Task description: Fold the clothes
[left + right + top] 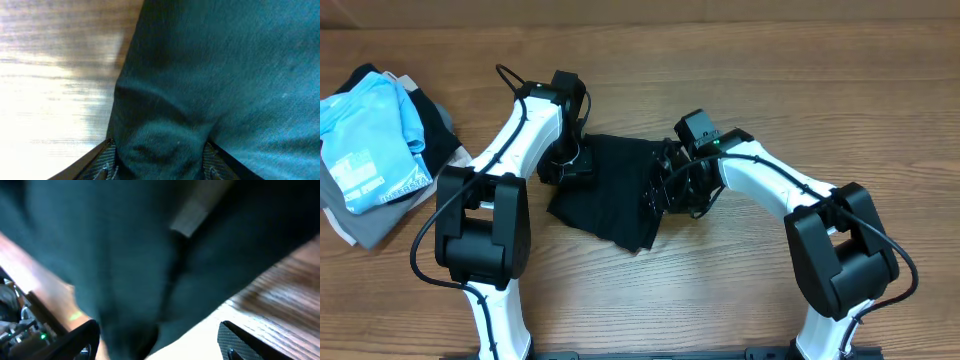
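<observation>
From overhead, you are looking at the black shirt [610, 195] lying crumpled in the middle of the counter [740, 80], its longest flap trailing toward 5 o'clock. Your left hand [565, 165] is pressing down on the shirt's 10 o'clock corner. Your right hand [665, 190] is sitting on its 3 o'clock edge. Both arms are reaching in from 6 o'clock. A pile of other clothes, with a blue garment [370, 140] on top, is lying well apart at 9 o'clock.

In the left wrist view, the shirt [225, 75] is filling everything from 12 round to 6 o'clock, with bare counter [50, 75] showing at 9 o'clock. A bunched hump of cloth is sitting between the left hand's [159, 160] fingers [102, 160], touching both. You cannot tell from here whether they are pinching it or merely standing around it.

In the right wrist view, which is blurred, the shirt [100, 245] is covering the frame from 9 to 2 o'clock, and a pale label [190, 220] is showing at 12 o'clock. The right hand [157, 345] is standing released, its fingers [240, 340] spread wide. Cloth is reaching only the 7 o'clock one, and bare counter [280, 290] is lying by the other.
</observation>
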